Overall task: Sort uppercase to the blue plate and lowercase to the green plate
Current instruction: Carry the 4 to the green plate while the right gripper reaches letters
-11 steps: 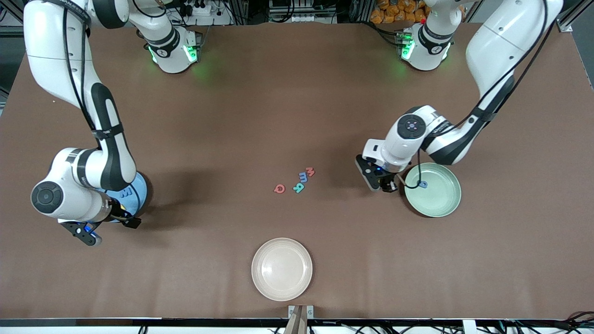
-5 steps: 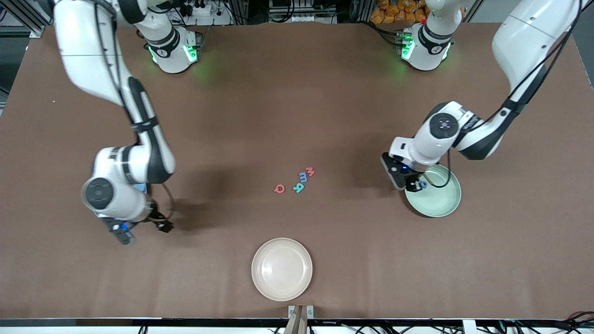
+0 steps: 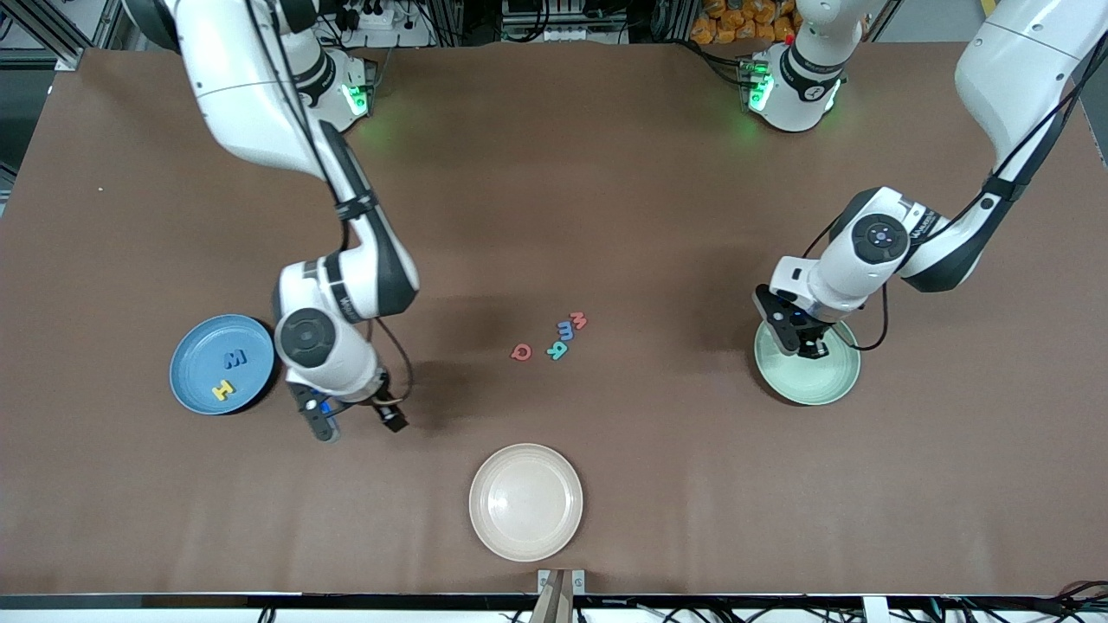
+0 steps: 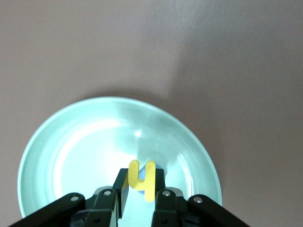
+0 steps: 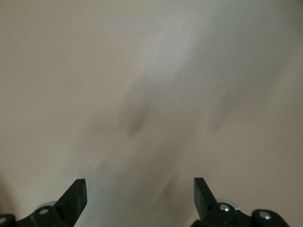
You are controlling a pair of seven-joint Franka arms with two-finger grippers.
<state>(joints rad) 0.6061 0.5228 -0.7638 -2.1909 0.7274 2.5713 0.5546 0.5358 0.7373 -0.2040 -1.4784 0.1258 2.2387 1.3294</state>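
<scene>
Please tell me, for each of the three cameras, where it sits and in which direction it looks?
Front view: high across the table, looking down at both arms, the blue plate and the cream plate.
Left wrist view: on the left arm's wrist, looking down into the green plate; the left gripper grips a yellow letter.
Right wrist view: on the right arm's wrist, facing bare table; the right gripper is open.
Shared: front and left wrist views both show the green plate.

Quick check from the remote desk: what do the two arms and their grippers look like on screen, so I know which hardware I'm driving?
Both arms are glossy white with black joint bands and round dark end caps. Black cables run along each arm. Their bases glow green. The left gripper and the right gripper are black, each with a small blue light nearby. In the right wrist view the jaws end in black wedge-shaped tips.
</scene>
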